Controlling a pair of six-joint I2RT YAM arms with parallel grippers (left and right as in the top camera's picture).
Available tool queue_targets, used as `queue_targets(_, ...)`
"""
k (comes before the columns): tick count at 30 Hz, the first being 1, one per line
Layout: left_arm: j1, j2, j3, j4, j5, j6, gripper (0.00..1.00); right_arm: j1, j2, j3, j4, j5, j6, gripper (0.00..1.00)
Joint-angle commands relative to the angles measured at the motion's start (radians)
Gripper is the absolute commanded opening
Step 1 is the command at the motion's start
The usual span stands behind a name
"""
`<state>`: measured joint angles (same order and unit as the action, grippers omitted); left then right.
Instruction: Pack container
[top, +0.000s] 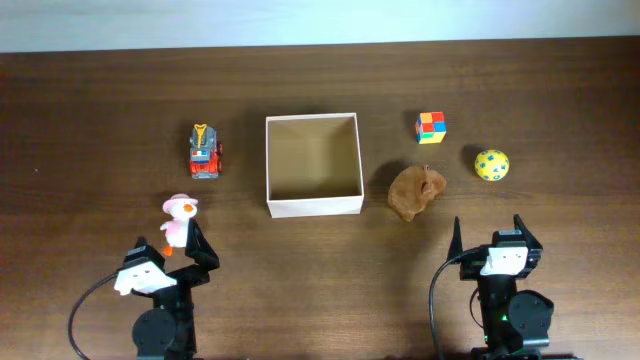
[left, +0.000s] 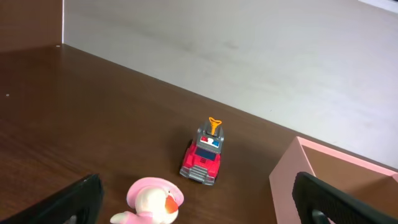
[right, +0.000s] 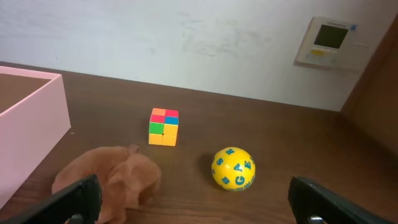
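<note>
The container (top: 313, 206) sat empty in the middle of the desk (top: 80, 150), with toys on both sides. It looked light, with thin card walls that could bend. Pinching one wall's top edge seemed best. The left claw (left: 199, 196) and right claw (top: 488, 228) gaped wide, holding nothing.

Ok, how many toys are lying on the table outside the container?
5. Left of the container: the red truck and, nearer the arms, the pink duck. Right of it: the brown plush, colour cube and yellow ball. None seems hidden.
</note>
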<state>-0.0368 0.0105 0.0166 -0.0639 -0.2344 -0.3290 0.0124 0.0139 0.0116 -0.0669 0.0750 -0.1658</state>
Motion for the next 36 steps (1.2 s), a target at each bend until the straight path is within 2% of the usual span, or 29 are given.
queue_targets(1,0.002,-0.005,-0.008,0.003,0.01,0.016,0.99,-0.007,-0.002,-0.006,-0.005,0.027,-0.002,0.98)
queue_targets(13,0.002,-0.005,-0.008,0.003,0.01,0.016,0.99,-0.007,-0.002,-0.006,0.015,-0.018,-0.002,0.99)
queue_targets(18,0.002,-0.005,-0.008,0.003,0.01,0.016,0.99,-0.007,-0.002,-0.005,0.079,-0.018,0.049,0.99)
queue_targets(25,0.002,-0.005,-0.007,0.003,0.01,0.016,0.99,-0.007,0.015,0.053,0.078,-0.01,0.123,0.99)
queue_targets(30,0.002,-0.005,-0.008,0.003,0.01,0.016,0.99,-0.007,0.129,0.163,0.078,0.07,0.122,0.99)
queue_targets(36,0.002,-0.005,-0.008,0.003,0.01,0.016,0.99,-0.007,0.449,0.418,0.069,0.095,0.118,0.99)
